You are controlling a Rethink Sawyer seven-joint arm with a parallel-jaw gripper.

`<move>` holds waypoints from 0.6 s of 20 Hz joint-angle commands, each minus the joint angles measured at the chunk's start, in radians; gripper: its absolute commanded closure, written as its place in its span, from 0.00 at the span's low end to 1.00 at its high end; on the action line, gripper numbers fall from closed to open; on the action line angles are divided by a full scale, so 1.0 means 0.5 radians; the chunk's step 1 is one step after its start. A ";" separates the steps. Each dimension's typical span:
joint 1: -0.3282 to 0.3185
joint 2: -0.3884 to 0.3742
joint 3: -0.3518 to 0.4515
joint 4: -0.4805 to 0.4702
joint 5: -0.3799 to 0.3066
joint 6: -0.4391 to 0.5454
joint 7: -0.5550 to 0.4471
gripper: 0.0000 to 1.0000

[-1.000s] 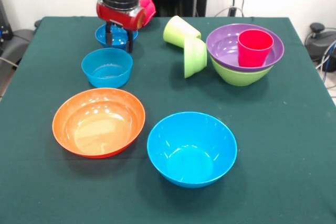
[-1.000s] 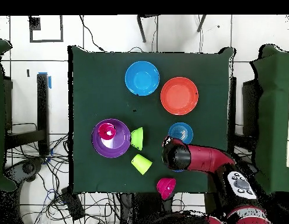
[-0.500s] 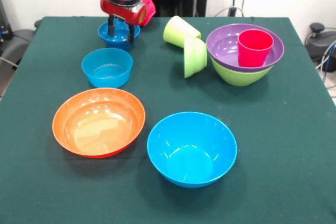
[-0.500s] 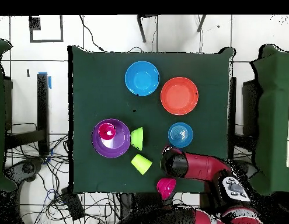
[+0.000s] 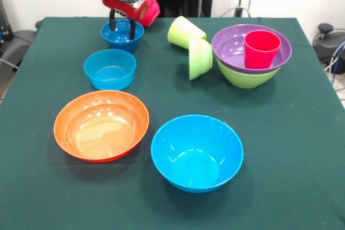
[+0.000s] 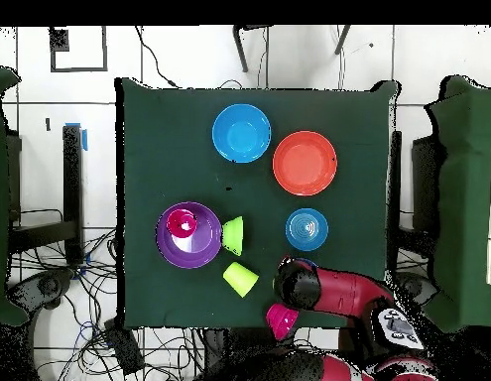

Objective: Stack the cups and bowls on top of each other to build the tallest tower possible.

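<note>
One shift since half a sec ago — gripper has pulled back over the small dark blue bowl, fingers spread, gripping nothing. Small light blue bowl unmoved nearby. Tower sits at right — purple bowl and red cup nested in lime bowl. No legible writing.

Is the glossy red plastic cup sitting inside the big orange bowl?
No, the red cup stands inside the wide purple bowl, while the orange bowl is empty.
</note>
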 commanded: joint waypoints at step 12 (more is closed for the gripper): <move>0.110 0.376 0.097 0.087 0.204 -0.423 0.394 0.00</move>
